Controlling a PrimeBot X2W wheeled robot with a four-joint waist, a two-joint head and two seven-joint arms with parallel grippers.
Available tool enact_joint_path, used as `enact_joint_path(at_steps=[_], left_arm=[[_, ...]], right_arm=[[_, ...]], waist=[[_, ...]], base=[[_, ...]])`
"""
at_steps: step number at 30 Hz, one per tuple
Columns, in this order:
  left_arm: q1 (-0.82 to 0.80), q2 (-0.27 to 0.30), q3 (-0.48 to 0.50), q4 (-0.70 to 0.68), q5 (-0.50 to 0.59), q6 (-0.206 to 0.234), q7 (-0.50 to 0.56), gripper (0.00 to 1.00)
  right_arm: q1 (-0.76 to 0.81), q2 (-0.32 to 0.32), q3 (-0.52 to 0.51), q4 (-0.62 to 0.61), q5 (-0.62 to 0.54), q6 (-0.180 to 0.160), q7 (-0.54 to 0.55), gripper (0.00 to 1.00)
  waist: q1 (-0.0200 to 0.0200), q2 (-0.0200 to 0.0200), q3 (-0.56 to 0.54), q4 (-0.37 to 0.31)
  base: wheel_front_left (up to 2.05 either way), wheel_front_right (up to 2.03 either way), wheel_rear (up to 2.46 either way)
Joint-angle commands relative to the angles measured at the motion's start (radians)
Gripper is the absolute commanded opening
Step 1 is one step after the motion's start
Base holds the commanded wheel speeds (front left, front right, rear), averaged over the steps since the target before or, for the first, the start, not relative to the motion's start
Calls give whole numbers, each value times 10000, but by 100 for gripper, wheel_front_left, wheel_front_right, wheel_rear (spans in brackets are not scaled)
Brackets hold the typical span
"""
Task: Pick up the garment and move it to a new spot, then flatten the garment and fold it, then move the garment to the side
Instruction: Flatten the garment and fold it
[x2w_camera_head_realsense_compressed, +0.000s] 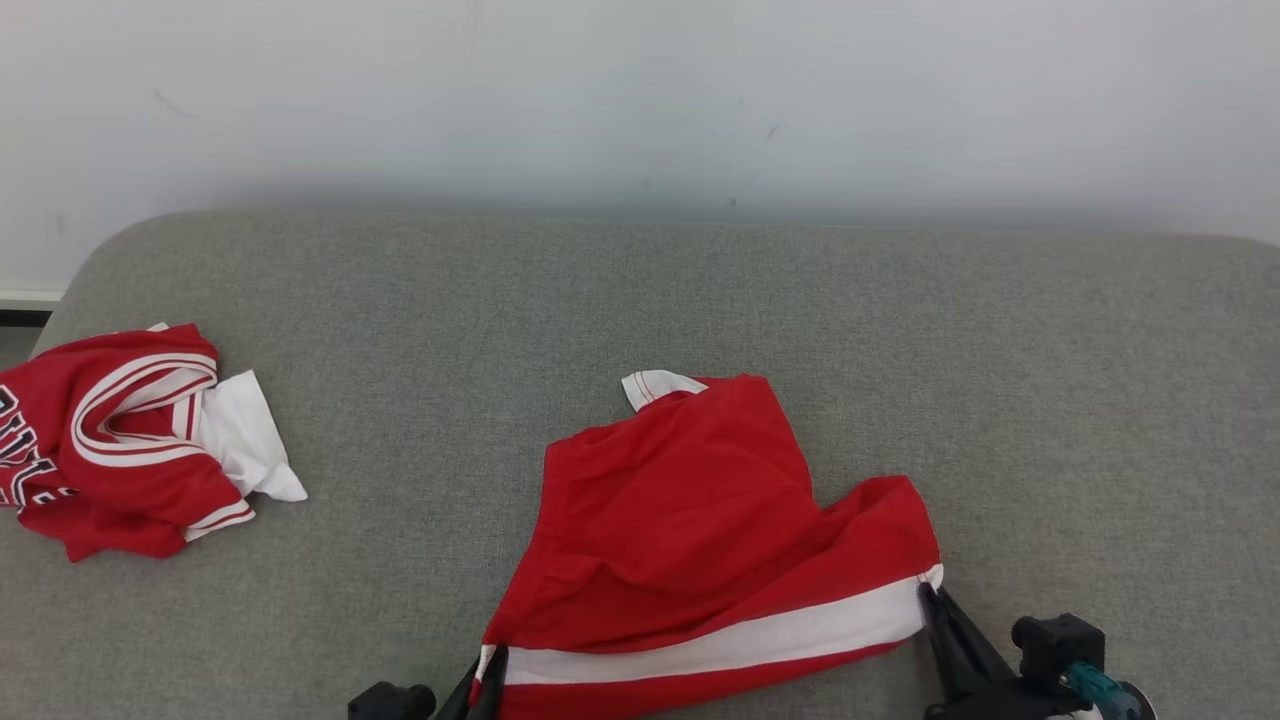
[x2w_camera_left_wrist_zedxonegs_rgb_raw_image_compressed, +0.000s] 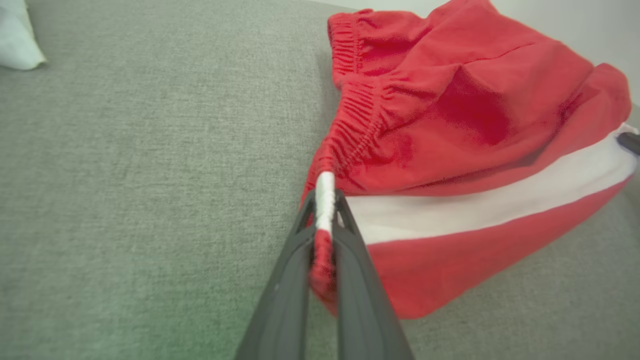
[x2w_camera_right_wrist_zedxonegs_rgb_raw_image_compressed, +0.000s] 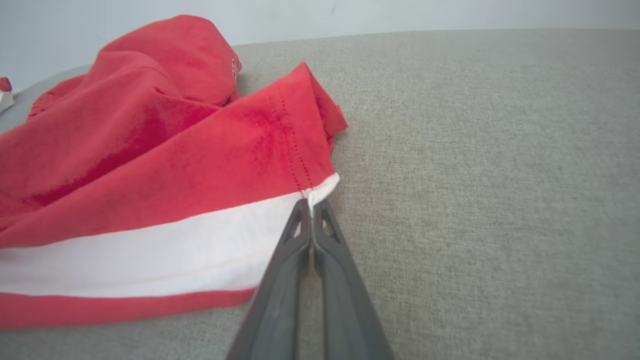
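Left pincer (x2w_camera_left_wrist_zedxonegs_rgb_raw_image_compressed: 325, 200) is clenched on the waistband end of the shorts (x2w_camera_head_realsense_compressed: 690, 520). Your right pincer (x2w_camera_right_wrist_zedxonegs_rgb_raw_image_compressed: 311, 207) is clenched on the white hem corner, with very little cloth in it, as far as that view lets you tell. Pull the two apart too hard and that corner may slip out; lift unevenly and the bunched far half may fold under. Shorts lie mid-way along the cushion (x2w_camera_head_realsense_compressed: 300, 620), their near edge strung between both pincers, well apart from the jersey (x2w_camera_head_realsense_compressed: 120, 440)
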Motion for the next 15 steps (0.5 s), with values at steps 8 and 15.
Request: enact_joint_path(at_steps=[8,15], left_arm=[[1097,-55,746,-1953,-55,10,-38,0],[101,429,499,-3064,-38,10,-38,0]], right_arm=[[1741,146,-757,-2620,643,13,-29,0],[1256,-324,-420,-3907,1272,13,-29,0]], waist=[[-1,0,36,74],[-1,0,443,-134]], base=[[0,0,0],[0,0,0]])
